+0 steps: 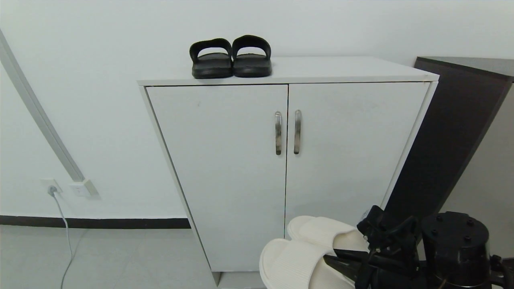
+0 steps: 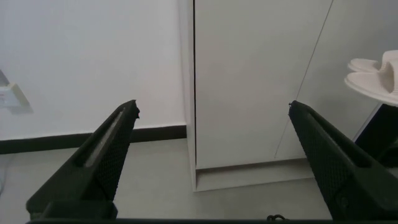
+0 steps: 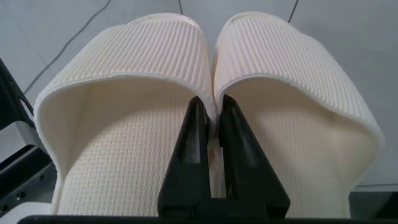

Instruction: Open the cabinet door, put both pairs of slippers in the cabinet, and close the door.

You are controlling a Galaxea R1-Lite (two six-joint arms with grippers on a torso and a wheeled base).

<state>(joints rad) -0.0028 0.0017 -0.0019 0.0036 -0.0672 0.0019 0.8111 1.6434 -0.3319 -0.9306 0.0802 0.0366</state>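
Observation:
A white two-door cabinet [image 1: 225, 168] stands shut against the wall, with two metal handles [image 1: 278, 133] at its middle seam. A black pair of slippers [image 1: 231, 57] rests on its top, left of centre. My right gripper [image 3: 211, 121] is shut on the inner edges of a cream pair of slippers [image 3: 124, 112], held side by side low in front of the right door [image 1: 305, 253]. My left gripper [image 2: 211, 112] is open, low down, facing the cabinet's left lower corner [image 2: 196, 180]; the cream slippers [image 2: 376, 74] show off to one side.
A dark cabinet [image 1: 453, 132] stands against the white cabinet's right side. On the left wall are a slanted cable duct [image 1: 36, 108], sockets [image 1: 50, 186] and a cable hanging to the grey floor [image 1: 100, 257], which is free left of the cabinet.

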